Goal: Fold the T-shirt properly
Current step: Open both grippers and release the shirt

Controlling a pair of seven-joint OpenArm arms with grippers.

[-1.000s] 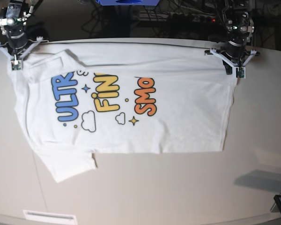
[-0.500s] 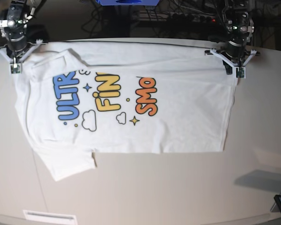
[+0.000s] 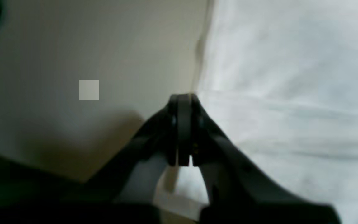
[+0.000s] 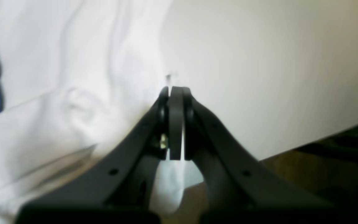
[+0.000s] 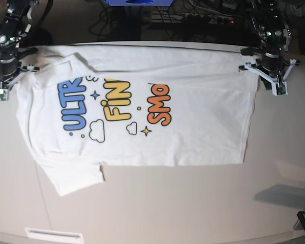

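The large white short-sleeved cloth T-shirt (image 5: 142, 109), printed with blue "ULTRA", yellow "FINE" and orange "SMOL", lies spread print-up on the pale beige table (image 5: 193, 203), its far long edge already doubled over. The black left gripper (image 3: 183, 99) sits just off the hem corner, jaws pressed together with no cloth visibly between them; the black right gripper (image 4: 174, 90) is likewise closed and apparently empty beside the sleeve end. The risk is regrasping: closing on one layer only would let the fold slide open, and uneven pulls would skew the hem or bunch the loose lower sleeve.
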